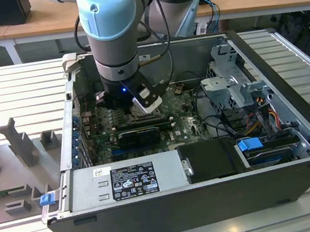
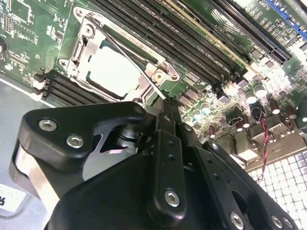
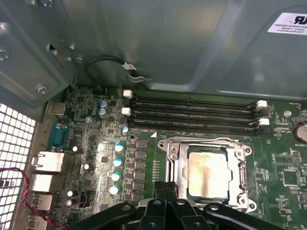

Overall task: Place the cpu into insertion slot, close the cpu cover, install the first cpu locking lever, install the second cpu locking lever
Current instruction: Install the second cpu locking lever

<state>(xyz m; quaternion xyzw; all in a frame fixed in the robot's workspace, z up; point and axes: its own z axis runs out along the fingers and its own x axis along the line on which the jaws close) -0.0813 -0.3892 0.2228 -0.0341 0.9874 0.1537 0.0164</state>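
The cpu, a pale silvery-beige square, lies flat in the insertion slot on the green motherboard. The slot itself is mostly hidden beneath it. The cpu cover, a silvery metal frame, lies down around the chip. A thin metal lever runs along one side of the socket. My gripper is shut, its black fingertips pressed together at the socket's edge by the lever's end. Whether the tips touch the lever is not clear.
Long black memory slots lie beside the socket, with capacitors and rear ports close by. In the exterior view a power supply, a black card, a grey drive cage and cables crowd the open case.
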